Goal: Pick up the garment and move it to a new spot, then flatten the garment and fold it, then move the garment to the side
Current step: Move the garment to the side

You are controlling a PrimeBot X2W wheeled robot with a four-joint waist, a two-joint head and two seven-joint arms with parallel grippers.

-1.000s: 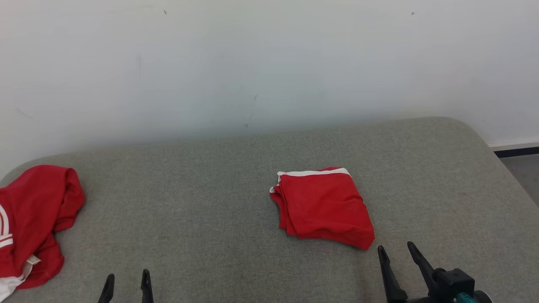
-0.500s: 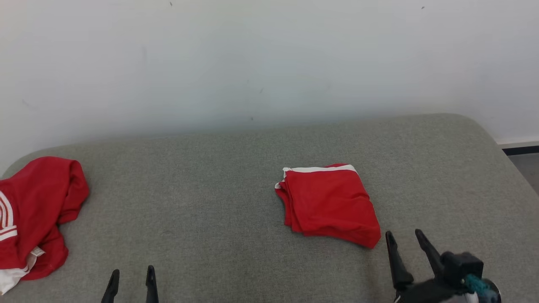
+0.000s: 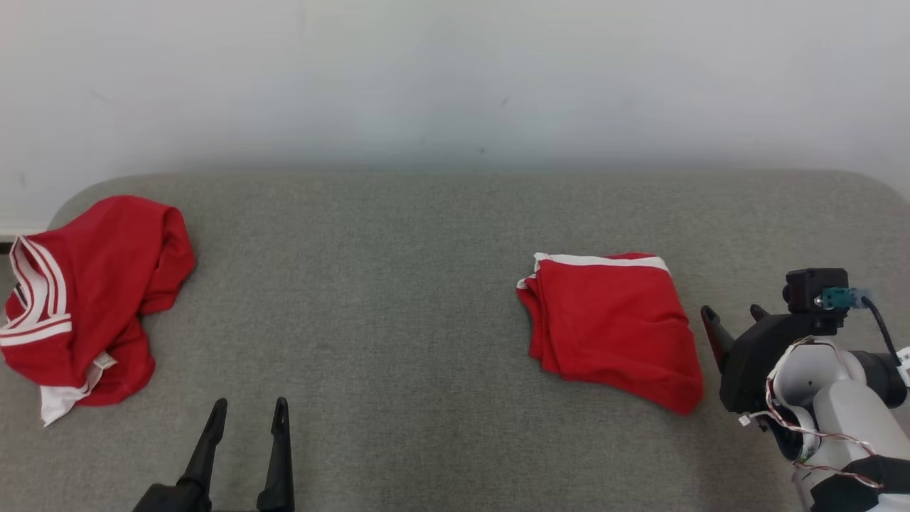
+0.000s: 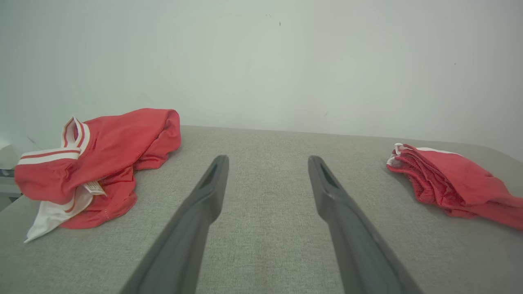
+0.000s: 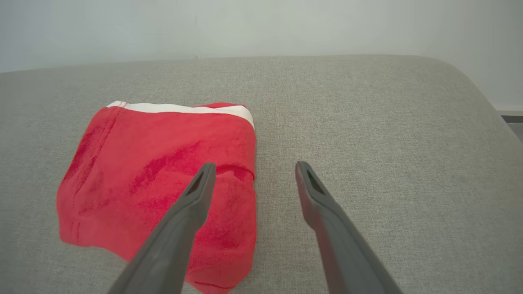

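Right gripper (image 3: 730, 311), empty, just right of the folded red garment (image 3: 611, 323)

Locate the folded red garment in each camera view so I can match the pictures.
Head view: folded red garment lies right of centre on the grey cushion.
Left wrist view: folded red garment sits at the far right edge.
Right wrist view: folded red garment lies left of centre, low in the picture.
Shared landmark: the white band along its far edge.
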